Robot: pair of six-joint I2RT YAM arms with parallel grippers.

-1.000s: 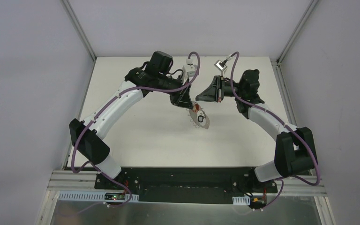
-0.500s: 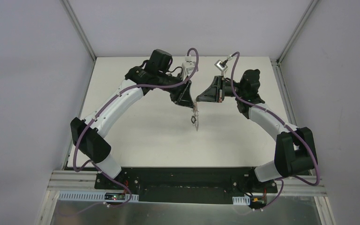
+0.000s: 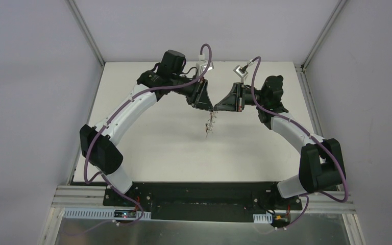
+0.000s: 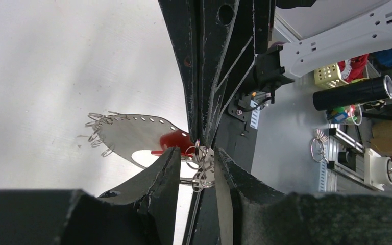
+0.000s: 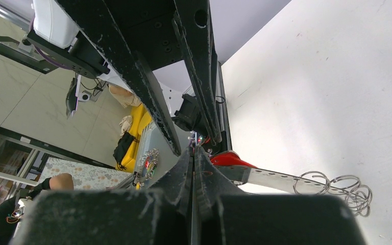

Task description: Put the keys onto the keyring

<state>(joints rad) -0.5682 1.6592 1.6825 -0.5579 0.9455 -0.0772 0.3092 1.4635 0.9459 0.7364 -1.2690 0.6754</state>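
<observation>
1. Keyring (image 3: 210,125) hangs edge-on in the air between the two arms, above the desk (image 3: 158,148) and not resting on it.
2. Right pincer (image 5: 194,150) is closed at the keyring's upper end and carries it. Its own tips hide exactly which part it pinches.
3. Red-headed key (image 4: 174,140) sits against the grey band, just beside that pinch. The key with the dark tag cannot be made out.
4. Left pincer (image 4: 198,154) stands with its jaws parted, and a cluster of small wire loops (image 4: 200,168) lies in the gap. No firm clamp on them is evident.
5. Step in hand, by judgement: threading a key onto a loop, with the right arm acting as holder.
6. Next move likely calls for the left pincer to take one loop or the key precisely while the right arm keeps the band steady. The freely hanging band may turn and spoil the alignment.
</observation>
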